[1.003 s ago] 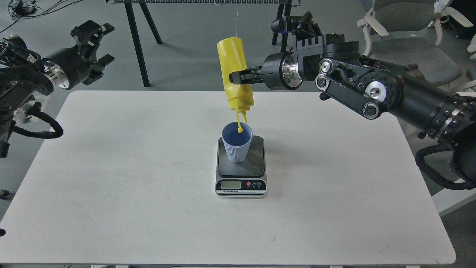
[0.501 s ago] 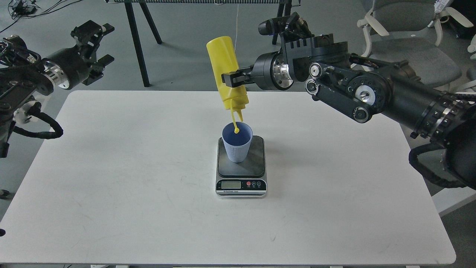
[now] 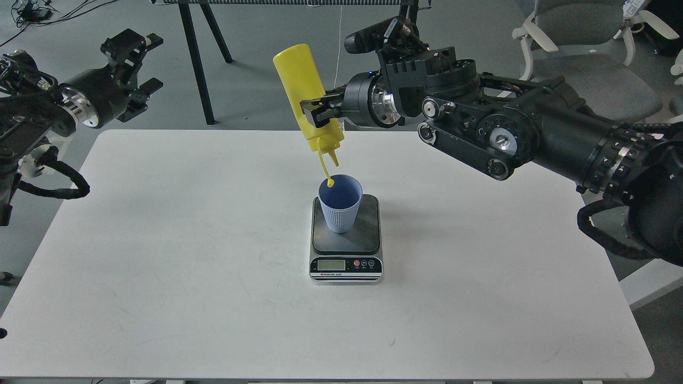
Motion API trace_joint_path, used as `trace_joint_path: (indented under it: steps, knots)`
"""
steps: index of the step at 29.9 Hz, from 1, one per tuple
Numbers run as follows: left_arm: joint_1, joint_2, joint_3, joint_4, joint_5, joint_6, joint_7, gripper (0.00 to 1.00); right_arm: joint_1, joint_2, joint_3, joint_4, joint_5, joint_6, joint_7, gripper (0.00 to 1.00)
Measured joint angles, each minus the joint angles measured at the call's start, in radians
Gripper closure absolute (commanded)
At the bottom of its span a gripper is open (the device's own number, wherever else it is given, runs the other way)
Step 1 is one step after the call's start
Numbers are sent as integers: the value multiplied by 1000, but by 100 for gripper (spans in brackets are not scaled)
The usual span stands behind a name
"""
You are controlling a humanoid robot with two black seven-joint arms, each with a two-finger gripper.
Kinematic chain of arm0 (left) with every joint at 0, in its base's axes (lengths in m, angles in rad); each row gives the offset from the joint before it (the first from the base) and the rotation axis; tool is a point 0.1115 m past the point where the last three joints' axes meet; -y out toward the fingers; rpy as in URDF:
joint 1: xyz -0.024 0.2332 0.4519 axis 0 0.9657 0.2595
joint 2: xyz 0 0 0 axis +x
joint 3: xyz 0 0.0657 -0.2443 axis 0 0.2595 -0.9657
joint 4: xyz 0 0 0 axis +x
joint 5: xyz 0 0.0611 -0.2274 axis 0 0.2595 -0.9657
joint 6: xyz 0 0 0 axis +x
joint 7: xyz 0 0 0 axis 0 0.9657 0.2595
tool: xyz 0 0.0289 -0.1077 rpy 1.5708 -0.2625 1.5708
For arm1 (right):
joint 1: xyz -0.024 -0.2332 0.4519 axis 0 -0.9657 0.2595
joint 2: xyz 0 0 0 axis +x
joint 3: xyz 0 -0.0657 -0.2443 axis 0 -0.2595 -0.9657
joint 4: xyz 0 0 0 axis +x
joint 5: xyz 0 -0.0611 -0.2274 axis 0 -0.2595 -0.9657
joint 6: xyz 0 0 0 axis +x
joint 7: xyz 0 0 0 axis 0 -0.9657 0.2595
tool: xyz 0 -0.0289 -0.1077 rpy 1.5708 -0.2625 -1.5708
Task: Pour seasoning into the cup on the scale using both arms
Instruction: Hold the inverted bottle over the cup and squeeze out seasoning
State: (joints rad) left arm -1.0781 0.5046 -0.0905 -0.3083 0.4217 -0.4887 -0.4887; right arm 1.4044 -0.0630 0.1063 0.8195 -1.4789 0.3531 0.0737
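My right gripper [image 3: 315,111] is shut on the yellow seasoning bottle [image 3: 305,85], holding it upside down and tilted, base up to the left. Its nozzle [image 3: 333,159] points down just above the far rim of the light blue ribbed cup [image 3: 340,205], and the tethered cap [image 3: 330,183] hangs at the cup's mouth. The cup stands upright on the dark platform of the scale [image 3: 368,234], mid-table. My left gripper [image 3: 140,61] is open and empty, held high beyond the table's far left corner, well away from the cup.
The white table [image 3: 187,277] carries only the scale and cup. Behind it stand black stand legs [image 3: 196,58] and a grey office chair [image 3: 581,64] at the far right. My right arm [image 3: 533,138] spans the table's far right side.
My right gripper has moved left and up with the bottle, tilting its base further left; the nozzle has risen from the cup's mouth to just above the far rim. The left arm has not moved.
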Motion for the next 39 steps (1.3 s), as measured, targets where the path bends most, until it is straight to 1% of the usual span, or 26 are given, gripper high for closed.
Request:
trace_joint_path:
  steps: [8, 14, 33, 39]
  knots:
    - [1, 0, 0, 0, 0, 0, 0, 1, 5, -3, -23, 1, -19, 0, 16, 62]
    - [1, -1, 0, 0, 0, 0, 0, 1, -3, -4, -57, 2, -21, -6, 17, 62]
    - [10, 1, 0, 0, 0, 0, 0, 1, -19, 11, -60, -12, -21, -35, 18, 61]
    - [10, 2, 0, 0, 0, 0, 0, 1, -19, 14, -42, -48, -5, -36, 18, 61]
